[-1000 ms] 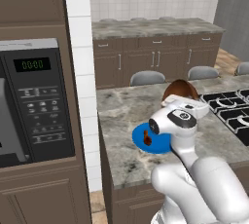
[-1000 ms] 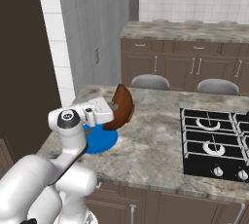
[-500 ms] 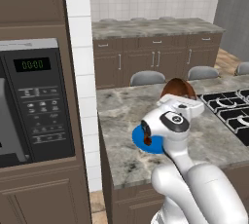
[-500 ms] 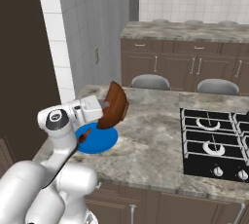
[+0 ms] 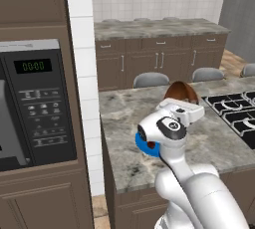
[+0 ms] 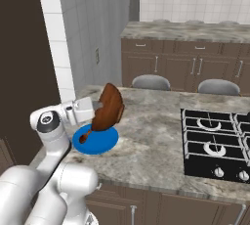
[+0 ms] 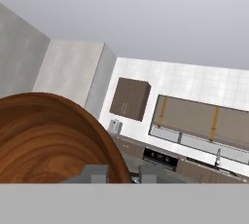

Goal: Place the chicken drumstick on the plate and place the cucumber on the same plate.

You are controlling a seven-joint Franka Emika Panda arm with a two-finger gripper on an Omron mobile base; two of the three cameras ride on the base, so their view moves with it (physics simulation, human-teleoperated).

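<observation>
- Left of centre in the right base view, the blue plate [image 6: 100, 142] lies on the granite tabletop [image 6: 151, 143], with the drumstick [image 6: 85, 136] on its left part.
- Just above the plate, the claw [image 6: 100, 106] grips the wooden bowl [image 6: 109, 107] by its rim, tipped on edge; the jaws are closed on it.
- Lower left of the hand view, the bowl's inside looms.
- At right sits a black stove [image 6: 217, 143]; a microwave [image 5: 30, 104] is at the left base view's left.
</observation>
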